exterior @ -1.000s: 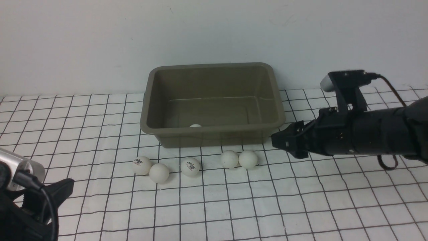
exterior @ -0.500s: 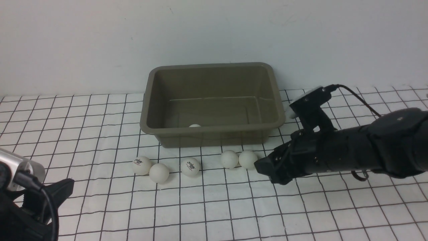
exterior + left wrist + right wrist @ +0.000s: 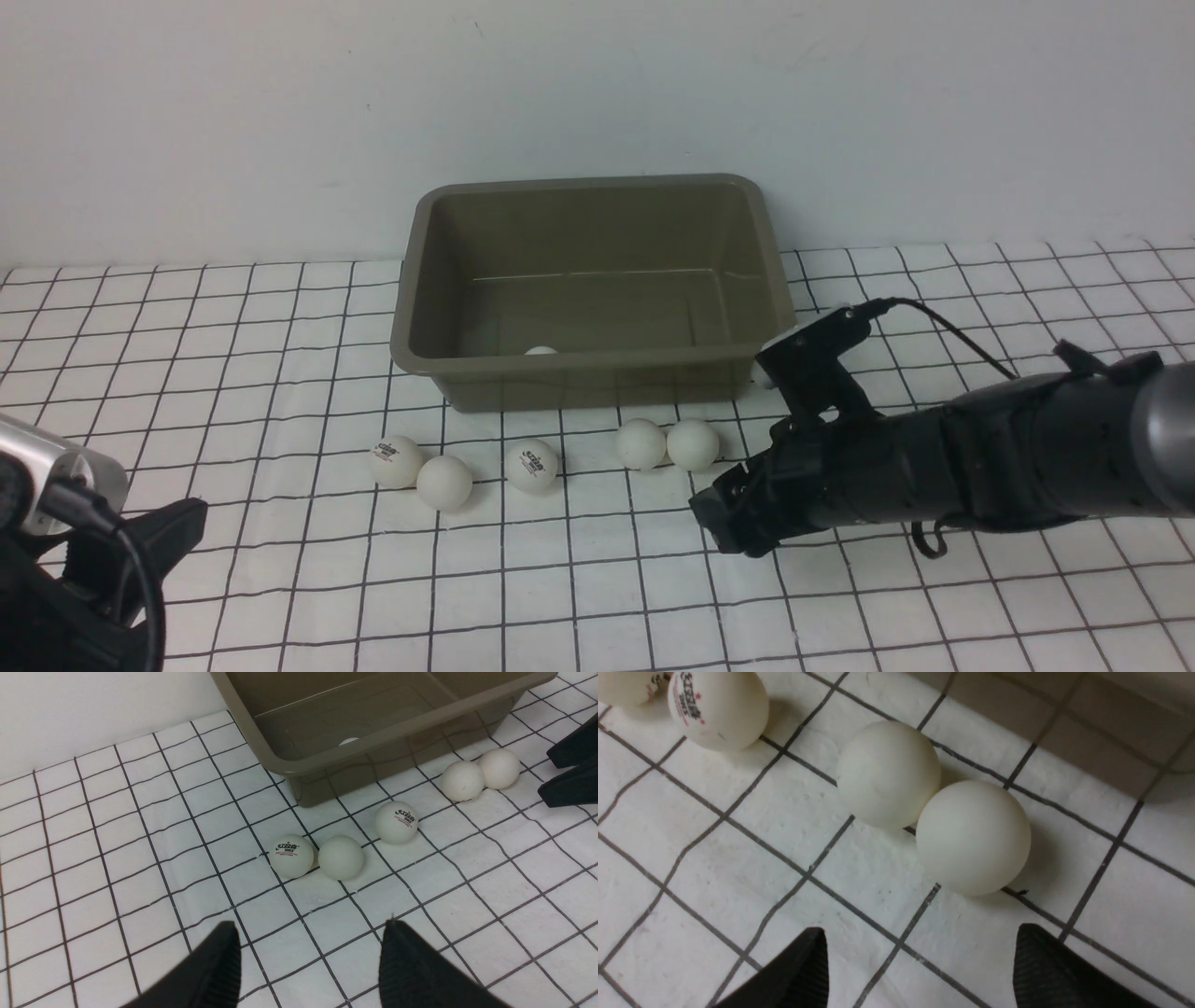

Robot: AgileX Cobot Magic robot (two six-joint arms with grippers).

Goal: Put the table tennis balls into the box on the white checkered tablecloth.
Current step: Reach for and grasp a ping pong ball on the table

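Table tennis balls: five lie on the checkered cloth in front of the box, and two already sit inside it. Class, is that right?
No. The front view shows only one ball inside the box; the five balls do lie on the checkered cloth in front of it.

Looking at one scene from three places.
From the front: looking forward and down from far, taking in the whole box point(image 3: 588, 373) on the white checkered tablecloth point(image 3: 280, 560); from the left wrist: looking across from nearer; from the right wrist: looking down from very close; sharing in all three the rightmost table tennis ball point(image 3: 693, 444).
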